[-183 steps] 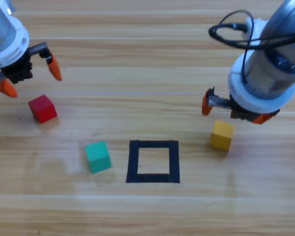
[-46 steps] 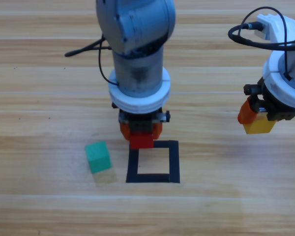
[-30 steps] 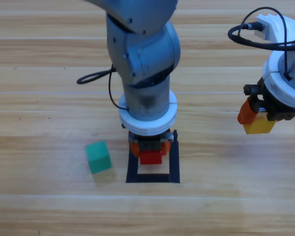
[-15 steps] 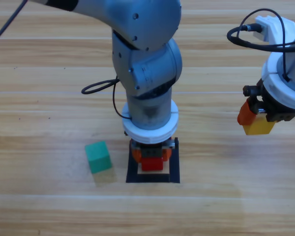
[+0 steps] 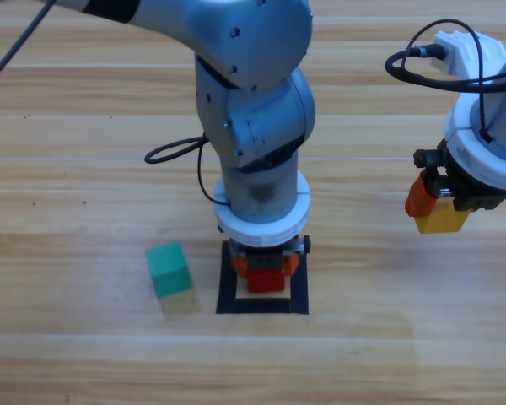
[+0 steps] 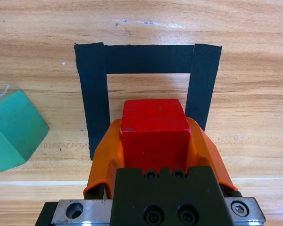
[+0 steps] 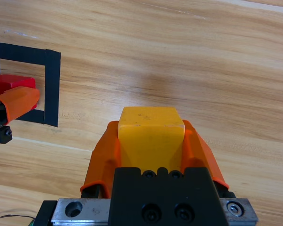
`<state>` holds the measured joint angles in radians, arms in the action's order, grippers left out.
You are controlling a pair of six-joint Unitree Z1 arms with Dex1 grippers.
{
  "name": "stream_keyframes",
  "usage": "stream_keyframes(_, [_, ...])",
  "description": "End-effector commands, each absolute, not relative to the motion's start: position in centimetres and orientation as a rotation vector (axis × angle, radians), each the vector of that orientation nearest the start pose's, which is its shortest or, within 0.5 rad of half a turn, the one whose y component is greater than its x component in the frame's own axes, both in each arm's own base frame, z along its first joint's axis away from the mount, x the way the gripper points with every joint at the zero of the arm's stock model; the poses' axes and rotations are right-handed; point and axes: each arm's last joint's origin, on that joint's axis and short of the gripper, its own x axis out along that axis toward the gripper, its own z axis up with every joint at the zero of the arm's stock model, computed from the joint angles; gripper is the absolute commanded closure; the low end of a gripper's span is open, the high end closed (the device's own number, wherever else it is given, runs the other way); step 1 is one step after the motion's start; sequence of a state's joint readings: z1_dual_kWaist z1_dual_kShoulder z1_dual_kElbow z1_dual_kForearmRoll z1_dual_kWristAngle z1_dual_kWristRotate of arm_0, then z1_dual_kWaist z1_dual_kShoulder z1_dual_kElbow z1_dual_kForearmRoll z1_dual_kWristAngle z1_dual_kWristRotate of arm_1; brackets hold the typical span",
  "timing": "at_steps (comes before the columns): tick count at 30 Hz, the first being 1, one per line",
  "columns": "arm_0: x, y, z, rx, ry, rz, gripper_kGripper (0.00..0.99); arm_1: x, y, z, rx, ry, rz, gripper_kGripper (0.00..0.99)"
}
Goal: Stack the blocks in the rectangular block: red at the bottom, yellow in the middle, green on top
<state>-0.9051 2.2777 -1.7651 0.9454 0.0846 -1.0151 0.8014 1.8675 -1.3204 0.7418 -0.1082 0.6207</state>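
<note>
My left gripper [image 5: 263, 272] is shut on the red cube [image 5: 265, 278] and holds it over the inside of the black tape rectangle [image 5: 300, 291]. The left wrist view shows the red cube [image 6: 154, 128] between the jaws, with the rectangle [image 6: 95, 99] around and beyond it. Off to the right, my right gripper [image 5: 438, 207] is shut on the yellow cube [image 5: 443, 219] and hangs above the table. In the right wrist view the yellow cube [image 7: 151, 132] fills the jaws. The green cube [image 5: 168, 268] lies on the wood left of the rectangle and shows as the green cube [image 6: 13, 131].
The left arm's grey body [image 5: 251, 110] rises over the table's middle and hides the rectangle's far side. A black cable [image 5: 179, 152] loops beside it. Bare wood lies between the rectangle and the right gripper.
The left gripper has carried the red cube from the rectangle's far edge into its middle and lower down. The right gripper holds the yellow cube in nearly the same place.
</note>
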Motion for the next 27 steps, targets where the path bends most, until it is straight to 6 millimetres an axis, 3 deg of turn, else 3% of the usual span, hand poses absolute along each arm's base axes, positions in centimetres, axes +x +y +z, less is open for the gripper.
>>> stream_keyframes(1, [28.1,-36.6,16.7,-0.071,1.475,0.068,0.99,25.5,25.7,23.8,-0.079,1.324,0.173,0.99])
stream_keyframes(22, [28.0,-36.6,16.5,-0.051,1.472,0.066,0.982,25.5,25.7,23.6,-0.079,1.326,0.166,0.99])
stream_keyframes(24, [28.0,-36.9,16.9,-0.055,1.459,0.049,0.528,25.5,25.7,23.6,-0.079,1.326,0.166,0.99])
stream_keyframes(25, [28.0,-37.1,17.3,-0.06,1.452,0.042,0.223,25.6,25.7,23.6,-0.078,1.325,0.167,0.99])
stream_keyframes(26, [28.0,-37.3,17.5,-0.06,1.448,0.038,0.037,25.5,25.7,23.6,-0.079,1.326,0.166,0.99])
stream_keyframes(27, [28.0,-37.3,17.6,-0.064,1.447,0.037,0.001,25.5,25.7,23.6,-0.079,1.326,0.166,0.99])
